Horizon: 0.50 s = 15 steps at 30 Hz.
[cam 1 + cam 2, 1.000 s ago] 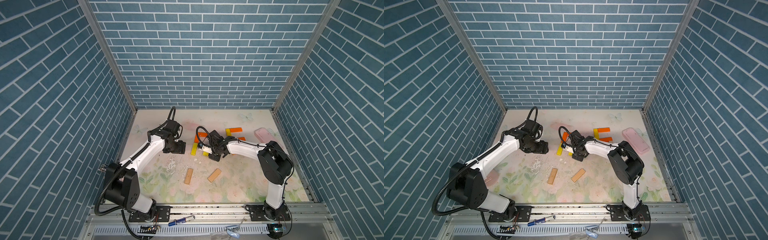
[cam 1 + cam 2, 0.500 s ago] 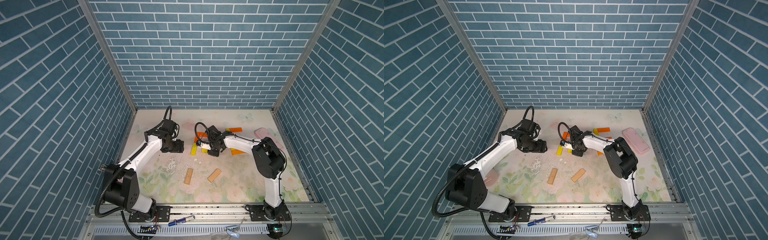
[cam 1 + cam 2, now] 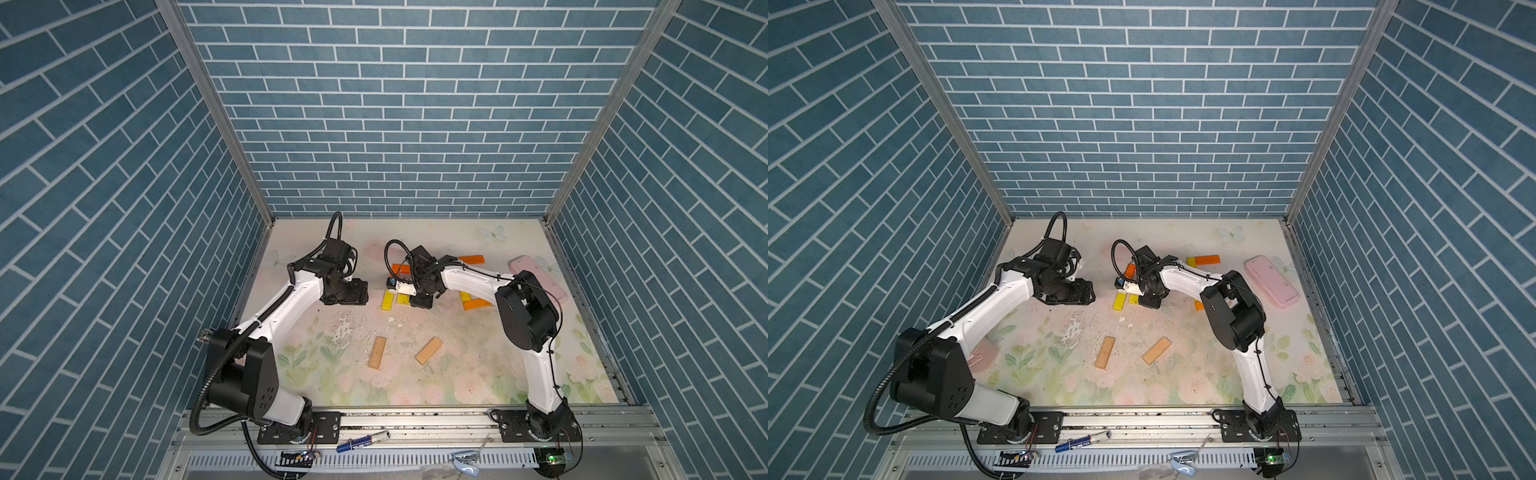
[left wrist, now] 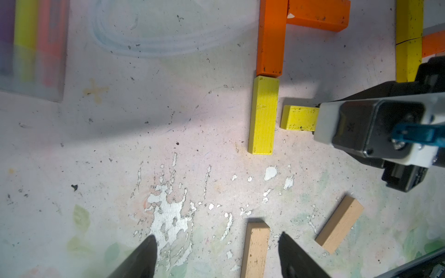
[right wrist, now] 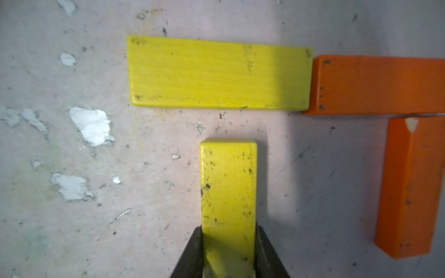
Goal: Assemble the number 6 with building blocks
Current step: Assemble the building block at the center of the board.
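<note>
My right gripper is shut on a yellow building block that stands on its edge. The block's free end points at the side of a flat yellow block, with a narrow gap between them. That flat block butts an orange block, which meets another orange block at a corner. In both top views the right gripper is mid-table beside the yellow blocks. My left gripper hangs open and empty above the table, left of them. Two tan blocks lie nearer the front.
More orange and yellow blocks lie behind and right of the right forearm. A pink case rests at the far right. A clear pack of pastel sticks lies near the left arm. The mat's worn patch is flaking.
The right arm has swung its elbow inward and carried the yellow block a little left, close to the flat yellow block. The left arm has barely moved.
</note>
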{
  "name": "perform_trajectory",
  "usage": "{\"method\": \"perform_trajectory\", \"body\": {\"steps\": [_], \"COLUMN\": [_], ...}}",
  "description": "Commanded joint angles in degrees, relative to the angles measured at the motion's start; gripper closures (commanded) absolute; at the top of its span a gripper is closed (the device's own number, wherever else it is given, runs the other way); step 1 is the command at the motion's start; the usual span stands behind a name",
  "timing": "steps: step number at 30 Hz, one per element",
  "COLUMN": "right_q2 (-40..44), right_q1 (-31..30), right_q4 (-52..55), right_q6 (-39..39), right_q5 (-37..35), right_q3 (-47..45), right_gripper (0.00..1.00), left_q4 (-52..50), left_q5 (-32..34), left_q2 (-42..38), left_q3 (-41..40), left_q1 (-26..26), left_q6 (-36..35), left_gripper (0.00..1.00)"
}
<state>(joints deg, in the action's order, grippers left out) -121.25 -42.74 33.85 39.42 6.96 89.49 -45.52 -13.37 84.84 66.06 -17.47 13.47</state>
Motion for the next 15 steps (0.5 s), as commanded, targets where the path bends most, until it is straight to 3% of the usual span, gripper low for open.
{"method": "perform_trajectory", "body": {"steps": [1,15], "right_q2": [-2.0,-4.0], "right_q1": [0.4,1.5], "right_q4": [2.4,3.1], "right_q6": [1.9,1.5], "right_q5": [1.5,2.5], "right_q3": [1.2,4.1], "right_gripper": [0.72,0.71], "left_q4": [0.1,0.2], "left_q5": [-0.6,-0.3], "left_q2": [-1.9,-1.5], "left_q3": [-0.9,-0.9], "left_q1": [0.5,0.5], "left_q6": [0.0,-0.1], "left_gripper": [0.2,0.2]}}
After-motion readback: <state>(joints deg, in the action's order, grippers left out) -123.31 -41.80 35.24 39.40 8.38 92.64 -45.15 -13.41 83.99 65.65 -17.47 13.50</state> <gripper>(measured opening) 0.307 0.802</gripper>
